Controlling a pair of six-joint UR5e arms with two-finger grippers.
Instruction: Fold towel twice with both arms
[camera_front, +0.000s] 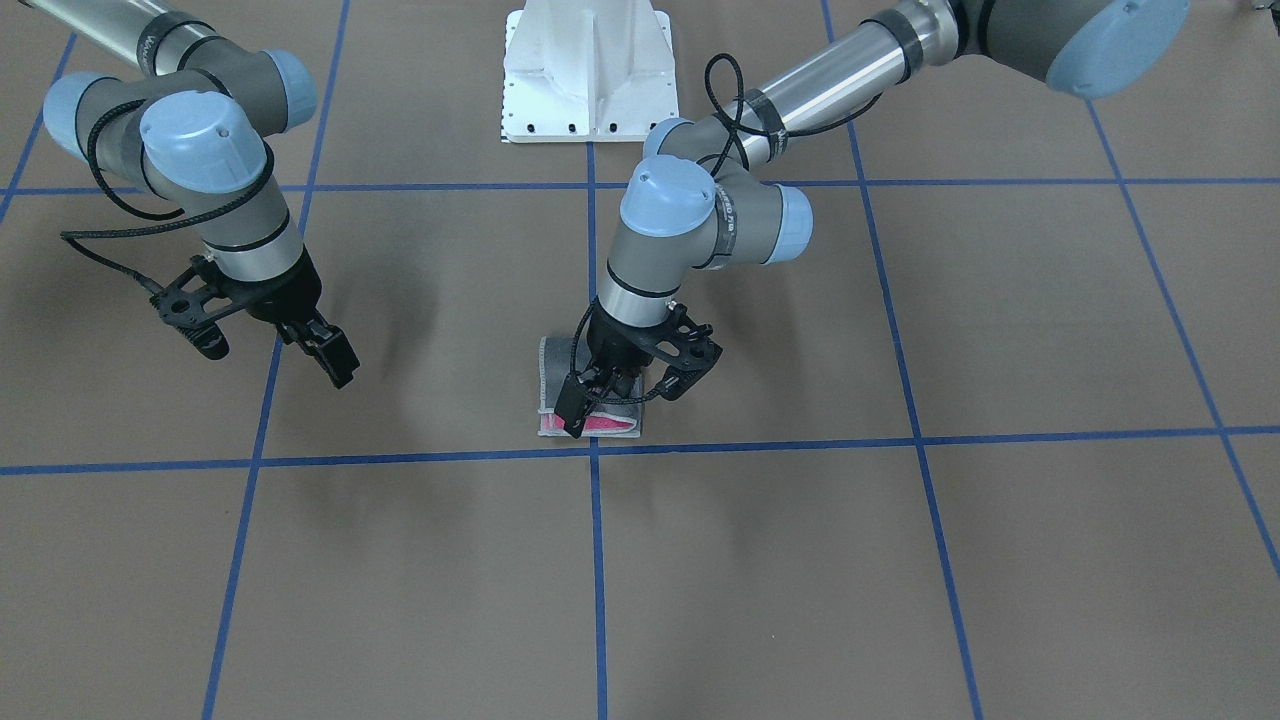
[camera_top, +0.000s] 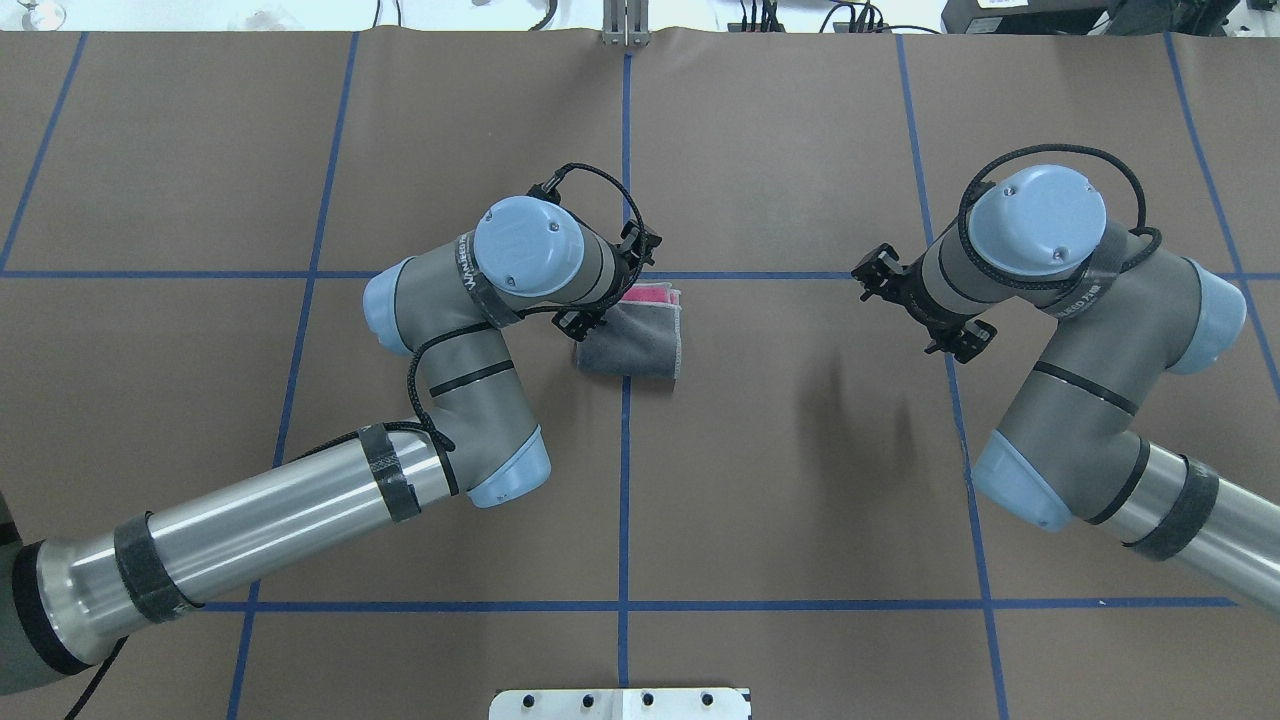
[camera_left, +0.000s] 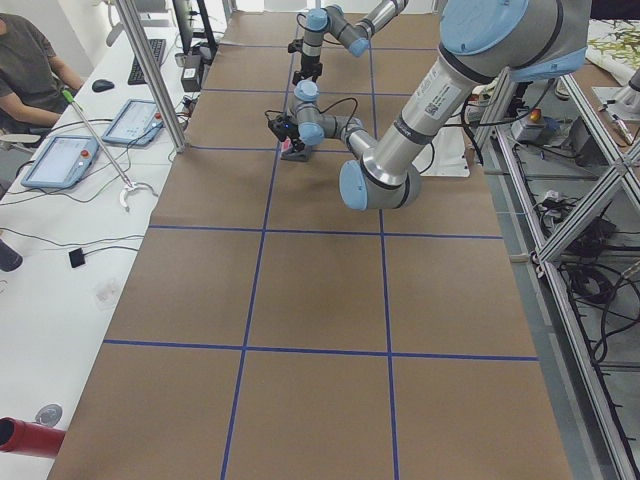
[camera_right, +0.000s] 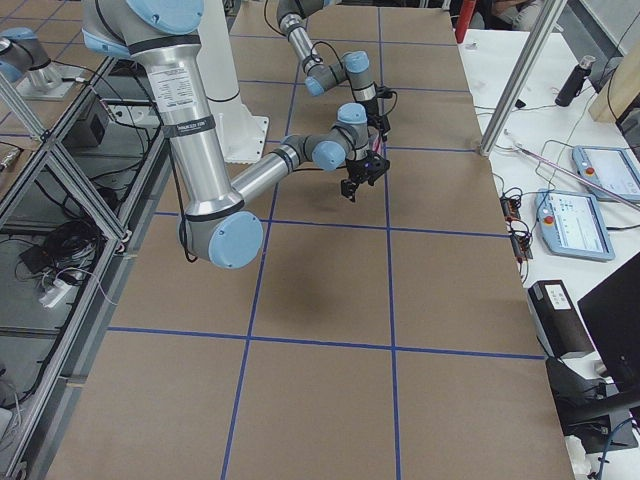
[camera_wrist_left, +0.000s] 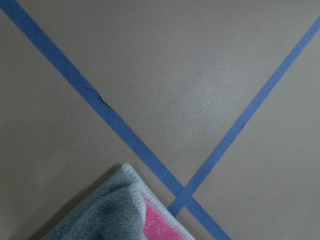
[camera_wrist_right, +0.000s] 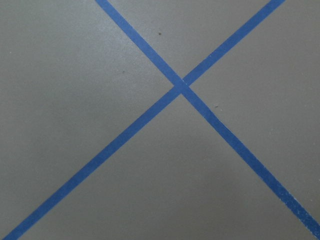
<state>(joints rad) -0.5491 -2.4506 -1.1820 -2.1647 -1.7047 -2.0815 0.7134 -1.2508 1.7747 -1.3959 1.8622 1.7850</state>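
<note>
My left hand is down on the folded towel, tips at its pink edge; they are open, not clamped. The towel lies mid-surface, beside a tape crossing. My right hand, fingers open, hovers well apart, toward the surface's right edge.

Overhead: the left arm lies over the left gripper and hides one side of the towel. Front view: that gripper covers the towel's middle, and the jaws are open, not pinching cloth. Left wrist view: towel cut off by the bottom edge (one corner shows, no more). Right gripper: fingers wide open. Side views: towel too small to read any folds. White pedestal cut off by the top edge.
</note>
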